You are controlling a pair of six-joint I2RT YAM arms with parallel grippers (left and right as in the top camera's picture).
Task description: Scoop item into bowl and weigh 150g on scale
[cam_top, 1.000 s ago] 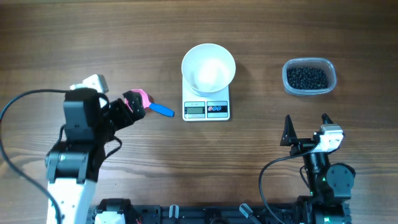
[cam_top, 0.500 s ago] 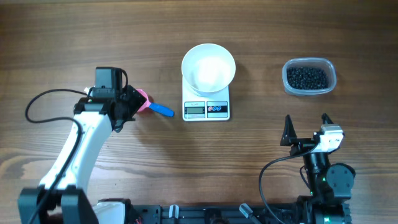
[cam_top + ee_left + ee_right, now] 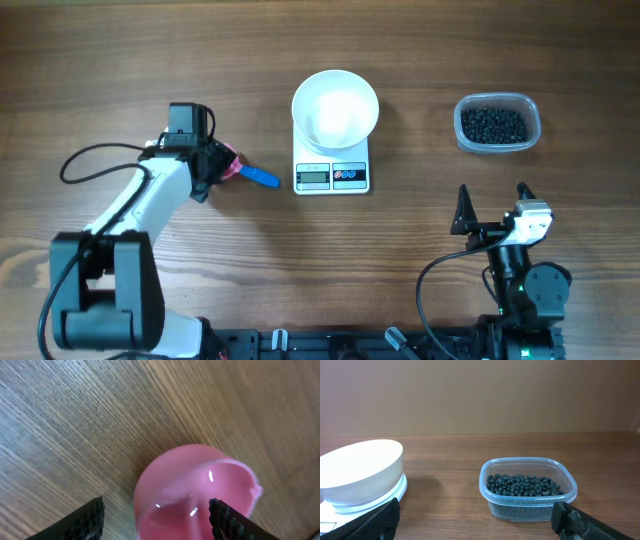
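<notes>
**— Where's your left hand?**
— My left gripper (image 3: 156, 510) is down over the scoop (image 3: 192, 492), jaws apart, one on each side of its pink cup. One finger (image 3: 227, 520) looks to be against the rim. The other has bare table (image 3: 75, 420) showing between it and the cup, so I wouldn't call it a grip yet.

**— Why the cup, not the handle?**
— As I judge it, the blue handle (image 3: 262, 177) lies low on the wood and offers little to pinch. The cup stands proud and fits between my jaws. Held this way, though, the scoop may need turning before it can dig.

**— What lies beyond it?**
— Just past the handle's tip is the scale (image 3: 332, 176), with the bowl (image 3: 335, 108) sitting on it and empty — I take it so that whatever drops in gets weighed as it lands. I can't read the display.

**— And the pellets?**
— The pellets (image 3: 525, 485) are well beyond the scale, on its far side from me, all in the tub (image 3: 497, 124). None are in the bowl.

**— Your other hand?**
— My right gripper (image 3: 472, 517) is held up near the tub, jaws wide and holding nothing, facing tub and bowl. I reckon it's placed there to stay out of my way.
</notes>
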